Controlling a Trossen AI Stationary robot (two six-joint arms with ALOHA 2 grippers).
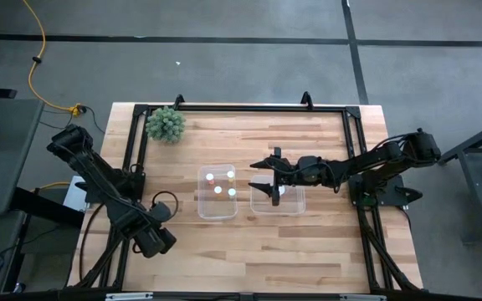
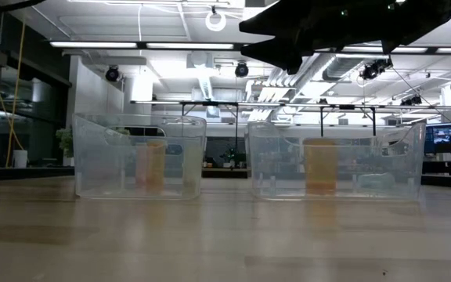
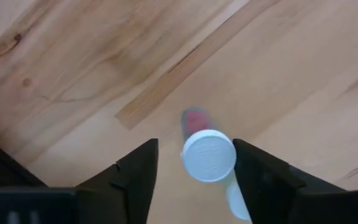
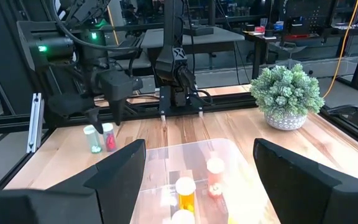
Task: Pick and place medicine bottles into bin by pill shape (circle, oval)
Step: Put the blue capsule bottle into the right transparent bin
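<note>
Left hand (image 3: 194,180) wide astride bottle (image 3: 208,155), lower left of desk (image 1: 308,251). Right hand (image 1: 274,177) wide over bin (image 1: 295,206). Risk: off-centre closure tipping bottle.

My two arms are dark, nearly black, made of long thin bars with chunky round joints. My left tool (image 3: 191,177) has two flat black fingers (image 3: 138,177) with slanted edges. My right tool (image 1: 272,177) has wide black fingers too. A small green light glows on my left arm (image 4: 42,48).

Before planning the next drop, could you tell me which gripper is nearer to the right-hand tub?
Right. The right gripper hovers over that tub's left part; the left gripper is far off, beyond the other tub.
</note>
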